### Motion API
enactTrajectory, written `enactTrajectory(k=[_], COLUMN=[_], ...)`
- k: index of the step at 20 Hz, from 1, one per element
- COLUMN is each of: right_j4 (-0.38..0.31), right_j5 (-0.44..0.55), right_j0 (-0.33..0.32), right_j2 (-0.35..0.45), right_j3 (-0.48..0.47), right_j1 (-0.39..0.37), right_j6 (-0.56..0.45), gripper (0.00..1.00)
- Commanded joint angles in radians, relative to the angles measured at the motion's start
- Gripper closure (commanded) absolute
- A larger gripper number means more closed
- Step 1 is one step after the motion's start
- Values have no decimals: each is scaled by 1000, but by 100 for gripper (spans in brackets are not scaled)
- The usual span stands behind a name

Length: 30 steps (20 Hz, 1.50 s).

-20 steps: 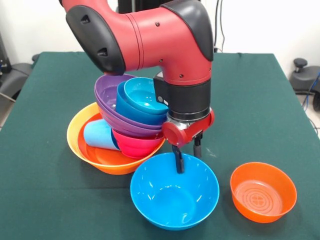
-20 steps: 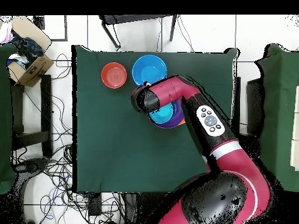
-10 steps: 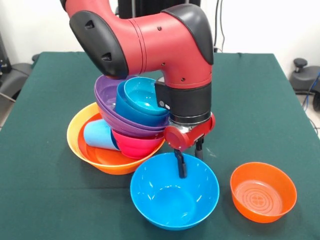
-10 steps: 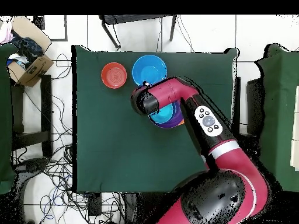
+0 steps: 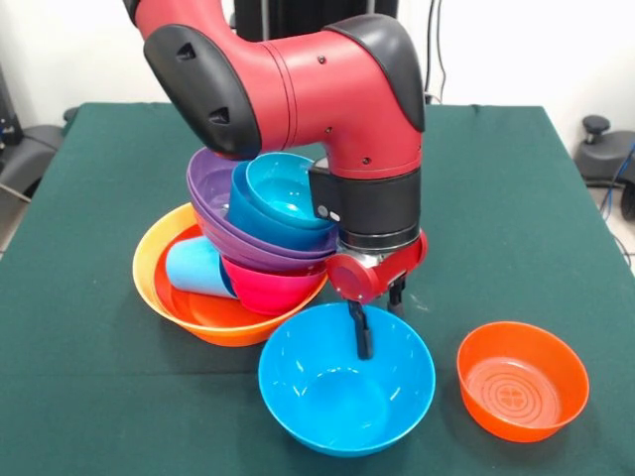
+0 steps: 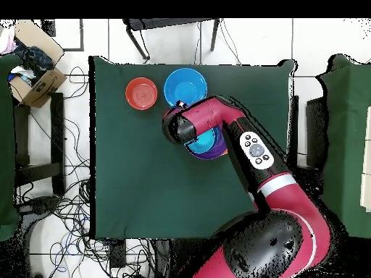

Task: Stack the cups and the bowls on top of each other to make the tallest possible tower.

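The big blue bowl [image 5: 345, 379] sits nearest the camera, with the small orange bowl [image 5: 522, 379] to its right. The gripper [image 5: 377, 317] straddles the blue bowl's far rim — fingers apart, one inside, one outside, nothing clenched yet. A firm pinch on the rim is needed before lifting. Just behind, the tower [image 5: 243, 248] leans in its orange base bowl, the light blue cup [image 5: 196, 268] lying inside. Since a second ago the gripper has been lowered slightly.

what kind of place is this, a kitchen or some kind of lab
Most likely a robotics lab, not a kitchen: a red robot arm works over a table with a green cloth, loose cables sprawl on the tiled floor, and a cardboard box sits beside the table.
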Motion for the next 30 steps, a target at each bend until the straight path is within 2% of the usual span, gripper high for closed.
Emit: enactTrajectory(k=[1,2,6,7,8,10,16,22,26,30], right_j4=[-96,-87,-121,-85,-73,-88,-52,-38,-39,-31], right_j5=[-48,-32,-87,-94,-75,-75,-65,-98,-113,-111], right_j0=[22,22,23,30,38,39,31,26,29,26], right_j2=[-81,-83,-84,-125,-141,-132,-130,-127,-103,-77], right_j3=[-49,-50,-33,-38,-41,-39,-9,97,113,119], right_j1=[15,14,-8,-9,-10,-17,-46,-206,-252,-264], right_j6=[-149,-154,-149,15,45,-28,-49,-4,-36,-70], gripper=[0,100,100,100,100,100,100,100,100,100])
